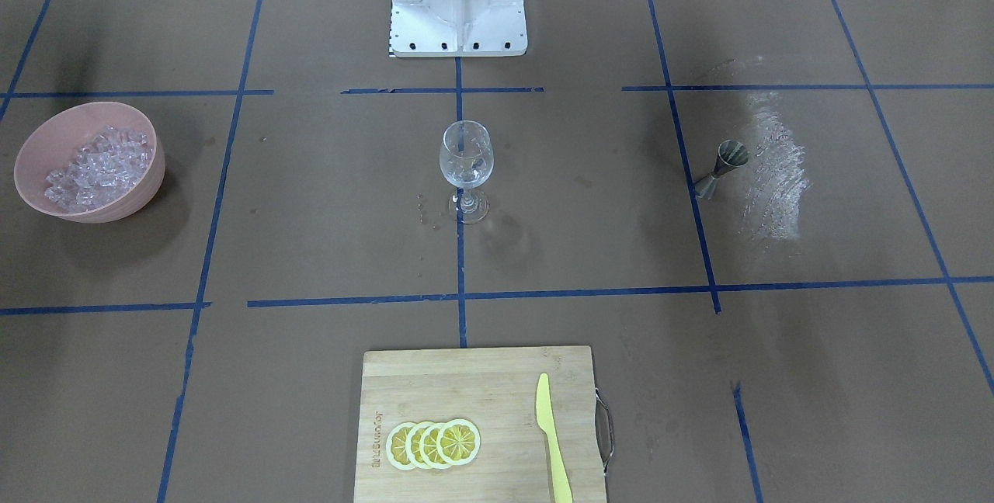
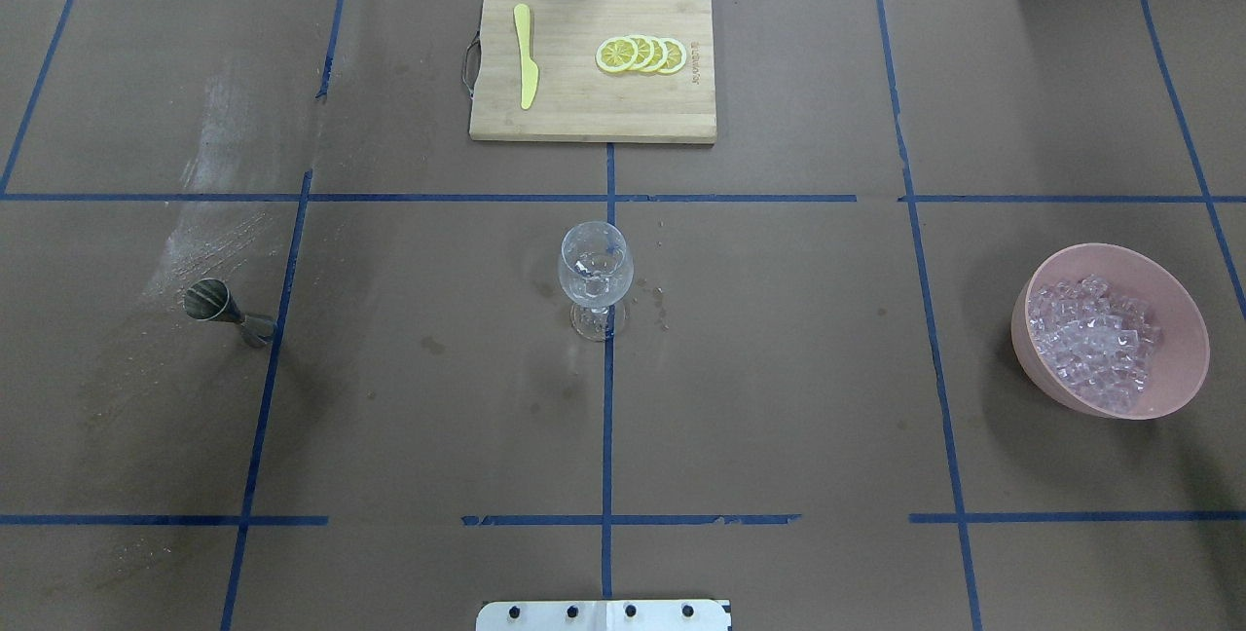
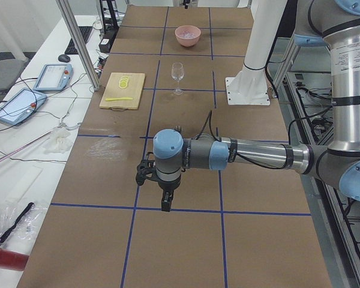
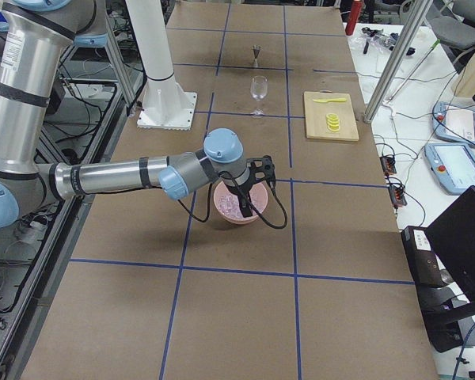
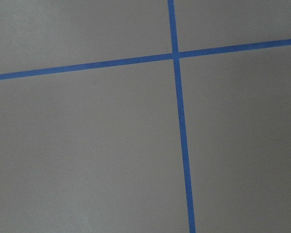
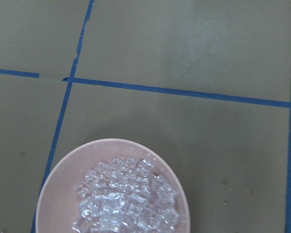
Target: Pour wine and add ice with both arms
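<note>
A clear wine glass point(image 1: 466, 157) stands upright at the table's middle, also in the overhead view point(image 2: 595, 271). Something clear glints low in its bowl; I cannot tell what. The ice point(image 1: 97, 168) lies heaped in a pink bowl point(image 1: 31, 146) on my right side, and shows in the overhead view point(image 2: 1095, 339) and the right wrist view point(image 6: 126, 201). My right gripper point(image 4: 248, 212) hangs over that bowl point(image 4: 226, 210). My left gripper point(image 3: 165, 207) hangs over bare paper, far from the glass point(image 3: 177, 73). Both grippers show only in the side views, so I cannot tell whether they are open or shut.
A steel jigger point(image 2: 219, 310) stands on my left side. A wooden cutting board point(image 2: 592, 115) with lemon slices point(image 2: 642, 55) and a yellow knife point(image 2: 526, 66) lies at the far edge. The white pedestal point(image 1: 458, 6) is at my base. Droplets dot the paper by the glass's foot.
</note>
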You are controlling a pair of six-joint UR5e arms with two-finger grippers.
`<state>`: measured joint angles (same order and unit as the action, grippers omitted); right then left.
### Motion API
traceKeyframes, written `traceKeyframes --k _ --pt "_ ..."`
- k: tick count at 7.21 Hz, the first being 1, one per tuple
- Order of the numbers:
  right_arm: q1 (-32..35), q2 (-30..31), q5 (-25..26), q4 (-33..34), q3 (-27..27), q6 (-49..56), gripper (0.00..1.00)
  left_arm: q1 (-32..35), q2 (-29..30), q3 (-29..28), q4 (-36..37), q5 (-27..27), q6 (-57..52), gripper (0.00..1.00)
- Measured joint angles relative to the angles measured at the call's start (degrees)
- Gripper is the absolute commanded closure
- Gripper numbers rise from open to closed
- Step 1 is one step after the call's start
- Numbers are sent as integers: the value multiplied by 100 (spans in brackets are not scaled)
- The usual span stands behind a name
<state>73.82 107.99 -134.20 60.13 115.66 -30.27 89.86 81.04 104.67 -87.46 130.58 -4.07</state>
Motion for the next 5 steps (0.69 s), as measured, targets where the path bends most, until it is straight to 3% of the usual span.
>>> traceKeyframes --k 2,3,4,5 --pt "-1153 28 961 -704 0 -1309 4 -3 46 -2 -7 2 -5 0" --pt "-1707 34 1476 -907 -5 -1769 10 -3 74 -3 -8 2 -6 0" --pt "-2187 36 1962 -1094 -18 -2141 29 -4 107 -5 -8 2 -6 0" --pt "-2509 53 2274 -1177 -41 -2317 30 -4 132 -5 -6 2 -5 0"
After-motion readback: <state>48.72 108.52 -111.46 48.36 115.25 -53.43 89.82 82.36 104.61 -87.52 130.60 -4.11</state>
